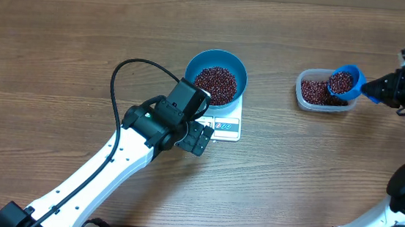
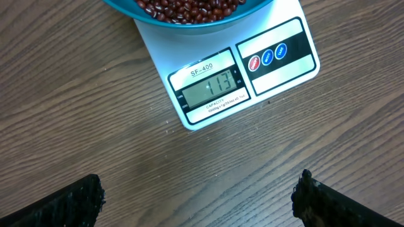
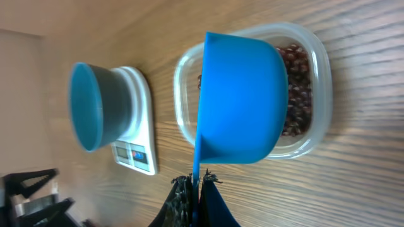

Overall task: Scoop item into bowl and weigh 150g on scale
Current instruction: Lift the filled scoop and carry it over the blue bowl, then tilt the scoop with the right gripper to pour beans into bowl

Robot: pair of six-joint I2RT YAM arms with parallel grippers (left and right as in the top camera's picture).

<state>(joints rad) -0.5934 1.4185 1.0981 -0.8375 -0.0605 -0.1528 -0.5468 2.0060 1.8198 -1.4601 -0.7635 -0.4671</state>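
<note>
Beans (image 1: 215,84) fill the blue bowl (image 1: 196,61), which sits on the white scale (image 2: 158,47) — display reading 113. At the scale's display edge, the left gripper (image 2: 199,192) hangs with jaws spread wide, empty. Well right of the scale, the right gripper (image 3: 192,189) pinches the handle of a bean-laden blue scoop (image 1: 345,82) over the clear tub (image 1: 305,99).

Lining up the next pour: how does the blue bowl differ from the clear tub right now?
The bowl is round and solid blue; the tub is a clear rounded rectangle. The bowl sits on the scale; the tub sits on the table. Nothing is above the bowl; a loaded scoop is over the tub. Both hold red-brown beans.
</note>
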